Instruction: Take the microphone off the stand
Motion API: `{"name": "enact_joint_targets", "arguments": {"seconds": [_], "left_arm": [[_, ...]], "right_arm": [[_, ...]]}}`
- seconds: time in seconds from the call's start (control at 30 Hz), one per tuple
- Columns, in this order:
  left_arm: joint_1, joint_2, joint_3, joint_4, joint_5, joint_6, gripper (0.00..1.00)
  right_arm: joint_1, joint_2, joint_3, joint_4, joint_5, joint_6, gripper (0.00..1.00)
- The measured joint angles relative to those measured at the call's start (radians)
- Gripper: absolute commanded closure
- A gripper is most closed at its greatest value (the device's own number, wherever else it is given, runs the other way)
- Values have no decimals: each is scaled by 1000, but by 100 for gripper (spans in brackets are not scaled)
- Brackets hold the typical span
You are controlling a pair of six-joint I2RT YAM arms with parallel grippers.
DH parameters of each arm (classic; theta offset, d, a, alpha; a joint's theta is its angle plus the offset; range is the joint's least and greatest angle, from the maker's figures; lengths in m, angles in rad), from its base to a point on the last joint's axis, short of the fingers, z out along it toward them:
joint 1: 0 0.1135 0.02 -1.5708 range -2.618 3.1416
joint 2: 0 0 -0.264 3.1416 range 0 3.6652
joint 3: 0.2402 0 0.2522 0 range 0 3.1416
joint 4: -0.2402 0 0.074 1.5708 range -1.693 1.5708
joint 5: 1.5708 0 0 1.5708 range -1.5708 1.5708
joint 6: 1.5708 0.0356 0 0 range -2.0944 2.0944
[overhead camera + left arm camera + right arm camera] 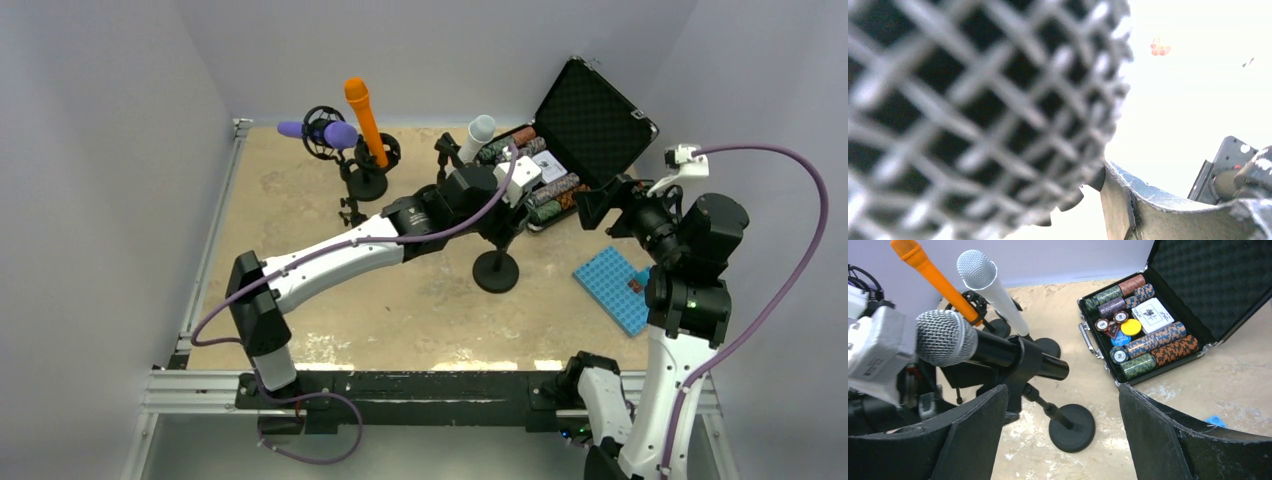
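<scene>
A black microphone with a silver mesh head (943,337) lies tilted in the clip of a black stand (1073,427), which shows mid-table in the top view (496,270). My left gripper (497,212) is at the microphone's head end. In the left wrist view the mesh head (973,115) fills the left and middle of the frame and one finger (1120,200) touches its lower rim; the other finger is hidden. My right gripper (1063,387) is open and empty, above and to the right of the stand (592,205).
Orange (364,120), purple (325,131) and white (477,137) microphones stand on other stands at the back. An open black case of poker chips (560,170) lies at the back right. A blue tray (620,285) lies on the right.
</scene>
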State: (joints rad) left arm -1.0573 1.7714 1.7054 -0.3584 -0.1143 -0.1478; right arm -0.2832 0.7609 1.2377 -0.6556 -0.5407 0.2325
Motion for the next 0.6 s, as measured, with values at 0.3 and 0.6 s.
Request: {"name": "enact_joint_targets", "arguments": {"seconds": [0.3, 0.6], "left_arm": [[97, -154, -177, 32, 324, 290, 32], [191, -228, -262, 77, 565, 426, 22]], "right_arm": [[-14, 67, 48, -23, -74, -142, 13], [-14, 72, 26, -149, -352, -555, 14]]}}
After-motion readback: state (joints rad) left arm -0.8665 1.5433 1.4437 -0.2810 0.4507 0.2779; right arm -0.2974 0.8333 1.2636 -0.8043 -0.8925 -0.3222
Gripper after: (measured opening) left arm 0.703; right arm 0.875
